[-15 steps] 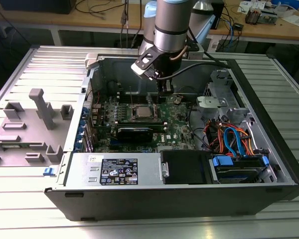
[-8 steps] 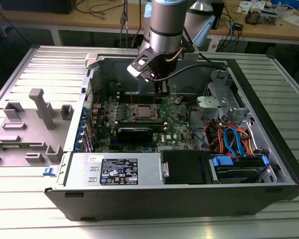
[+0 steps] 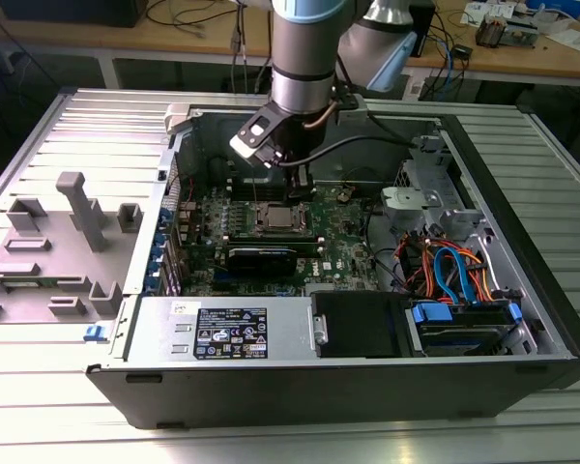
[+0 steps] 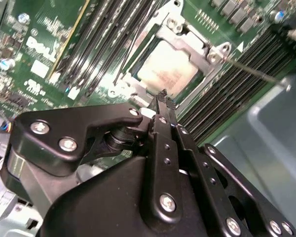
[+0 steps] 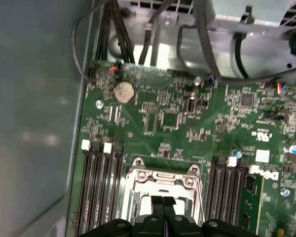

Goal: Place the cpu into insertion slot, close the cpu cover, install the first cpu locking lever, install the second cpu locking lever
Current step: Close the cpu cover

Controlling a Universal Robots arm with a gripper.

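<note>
Gripper (image 4: 162, 96) is being held fully narrowed just above cpu (image 4: 168, 69); cpu is being framed by cover (image 4: 190, 38).

A: Any legible print?
B: Black-and-white label (image 3: 230, 335) on silver power supply (image 3: 290, 319) in exterior view. Print too small to read.
A: On the board?
B: White logo print (image 4: 38, 45) on green motherboard (image 4: 54, 24) in second wrist view, also in first wrist view (image 5: 268, 175). White sticker (image 5: 262, 156) just beside it, illegible. Tiny white component markings all over, unreadable.
A: Chip?
B: Faint marks on cpu (image 4: 167, 69) top, not legible.
</note>
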